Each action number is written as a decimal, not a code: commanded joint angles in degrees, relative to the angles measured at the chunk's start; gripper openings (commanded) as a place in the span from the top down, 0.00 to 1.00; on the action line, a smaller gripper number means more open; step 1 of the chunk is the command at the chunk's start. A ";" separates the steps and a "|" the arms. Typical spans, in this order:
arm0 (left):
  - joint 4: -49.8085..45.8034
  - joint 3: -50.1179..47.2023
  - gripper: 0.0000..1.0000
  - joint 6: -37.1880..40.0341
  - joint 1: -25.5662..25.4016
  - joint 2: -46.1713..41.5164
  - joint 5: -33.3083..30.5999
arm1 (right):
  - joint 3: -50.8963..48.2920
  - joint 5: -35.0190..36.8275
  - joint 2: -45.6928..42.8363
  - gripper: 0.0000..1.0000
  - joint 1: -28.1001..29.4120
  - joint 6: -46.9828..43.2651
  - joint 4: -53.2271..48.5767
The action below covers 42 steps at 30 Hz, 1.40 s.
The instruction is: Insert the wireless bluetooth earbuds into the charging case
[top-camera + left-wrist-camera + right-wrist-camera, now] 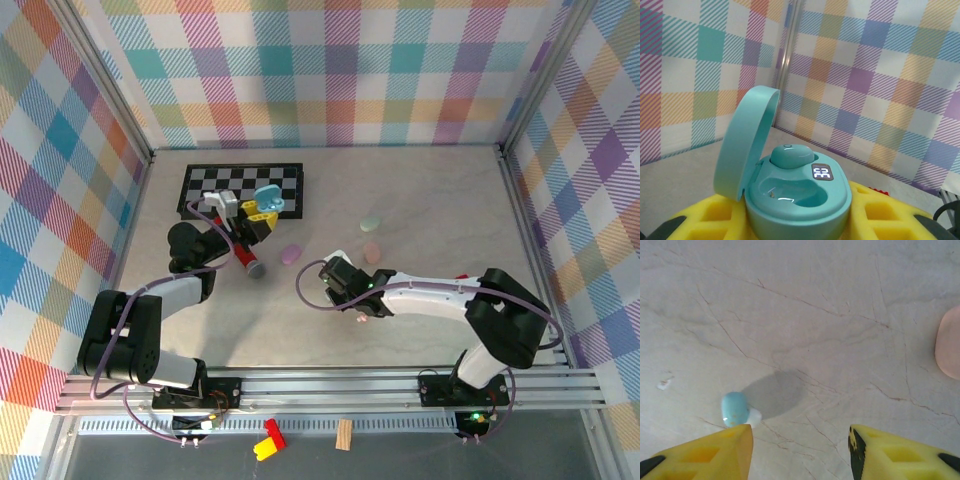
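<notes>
An earbud (735,409), pale blue with a white tip, is seen lying loose on the table (805,300), about the middle of the surface. It is found just ahead of the right gripper (800,435) but off-centre: it lies close beyond the tip of one finger (715,452), not in the gap. The white tip is turned toward that gap, so the long axis is judged to run roughly along the line on which the fingers close. A sideways shift would probably be needed before anything could be pinched. The fingers are spread, with nothing between them. The right arm is plainly the nearer one.

The left gripper (262,212) is held well apart, over the chequered mat (215,185) toward the far left corner, and is holding the mint case (800,200) in the air. The lid (742,140) is swung up at one side. A second earbud (790,156) is seated in the farther socket; the nearer socket (785,192) is bare. A pink case (947,342) is left on the table, well apart from the loose earbud.
</notes>
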 commanded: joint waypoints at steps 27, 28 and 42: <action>2.49 1.86 0.71 -2.14 2.77 -0.26 0.94 | 29.39 13.53 25.27 0.64 9.24 6.43 -31.01; 2.46 1.86 0.71 -2.14 2.80 -0.30 0.95 | 29.47 13.52 25.53 0.64 9.19 6.57 -31.19; 2.39 1.77 0.71 -2.24 2.79 -0.61 1.47 | 29.30 13.61 26.92 0.73 9.19 5.83 -30.90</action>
